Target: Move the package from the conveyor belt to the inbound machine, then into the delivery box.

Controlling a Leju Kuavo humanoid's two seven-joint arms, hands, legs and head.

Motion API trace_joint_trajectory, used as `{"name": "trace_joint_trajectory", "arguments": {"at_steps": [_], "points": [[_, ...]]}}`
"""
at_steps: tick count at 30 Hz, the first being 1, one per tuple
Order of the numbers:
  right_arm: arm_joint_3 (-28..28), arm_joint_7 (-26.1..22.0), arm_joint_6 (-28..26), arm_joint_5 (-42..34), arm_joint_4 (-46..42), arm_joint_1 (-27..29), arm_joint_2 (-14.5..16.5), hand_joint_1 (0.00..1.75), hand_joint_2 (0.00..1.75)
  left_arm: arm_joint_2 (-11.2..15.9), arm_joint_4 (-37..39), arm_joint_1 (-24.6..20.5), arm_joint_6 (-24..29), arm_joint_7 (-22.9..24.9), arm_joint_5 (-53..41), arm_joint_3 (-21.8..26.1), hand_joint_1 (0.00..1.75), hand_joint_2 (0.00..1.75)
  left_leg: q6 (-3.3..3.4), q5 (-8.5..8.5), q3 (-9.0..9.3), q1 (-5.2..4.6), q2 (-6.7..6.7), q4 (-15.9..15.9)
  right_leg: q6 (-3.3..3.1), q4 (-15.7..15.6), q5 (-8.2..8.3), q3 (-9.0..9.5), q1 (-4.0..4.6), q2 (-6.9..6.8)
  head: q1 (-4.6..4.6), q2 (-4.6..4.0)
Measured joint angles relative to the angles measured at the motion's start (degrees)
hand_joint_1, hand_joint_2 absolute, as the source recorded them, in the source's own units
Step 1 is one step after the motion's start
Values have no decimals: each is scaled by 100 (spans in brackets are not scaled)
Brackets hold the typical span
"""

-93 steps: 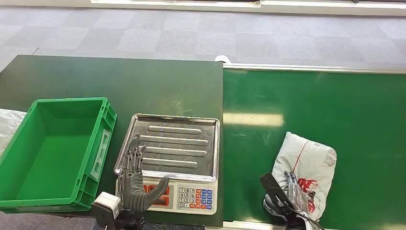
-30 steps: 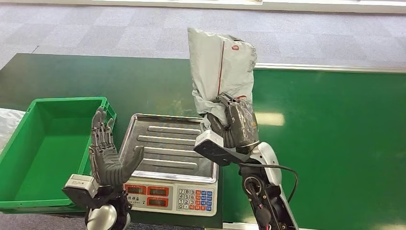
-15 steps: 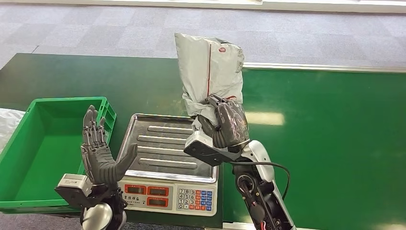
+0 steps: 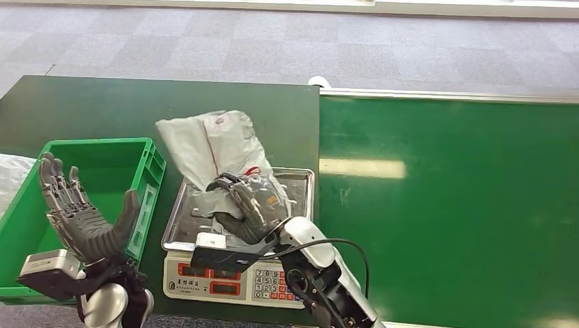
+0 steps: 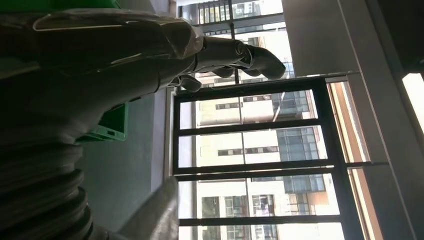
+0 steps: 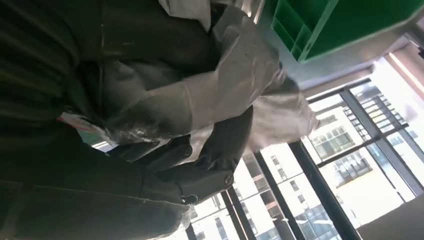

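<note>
the right hand grips the package over the scale's tray – off the conveyor belt, arguably halfway – while the delivery box, at nine o'clock, waits beside the left hand, fingers spread.

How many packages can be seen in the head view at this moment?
1 for certain: the white package, gripped by the right robot hand over the scale tray. A white crinkled bit at the picture's left edge, beside the green crate, may be another; too little shows to tell.
</note>
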Motion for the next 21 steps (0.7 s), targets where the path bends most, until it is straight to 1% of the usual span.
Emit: {"name": "trace_joint_trajectory", "arguments": {"at_steps": [2,4,13,17,21], "points": [[150,122,-137,68,226,-64,35,0,175,-1,-64,43,8,-26,48,120,0,175,0,0,-1,0,-1,0,0,0,0,0,0,0,1,0],[236,140,-217,77,398,-118,49,0,175,-1,-115,78,2,-37,64,206,0,175,0,0,-1,0,-1,0,0,0,0,0,-1,0,2,0],[396,108,-245,21,683,-197,92,0,175,-7,-186,145,-6,-38,71,377,0,175,0,0,-1,0,0,0,0,0,0,-2,0,0,1,0],[401,25,-286,-84,712,-204,93,0,175,-8,-200,187,-49,-38,56,402,0,175,0,0,-1,0,0,0,0,0,0,-4,0,0,1,0],[341,-201,-442,-349,639,-175,86,0,175,-9,-199,190,-116,-38,-10,400,0,175,0,0,-1,0,1,0,0,-1,0,-4,-1,0,1,0]]}}
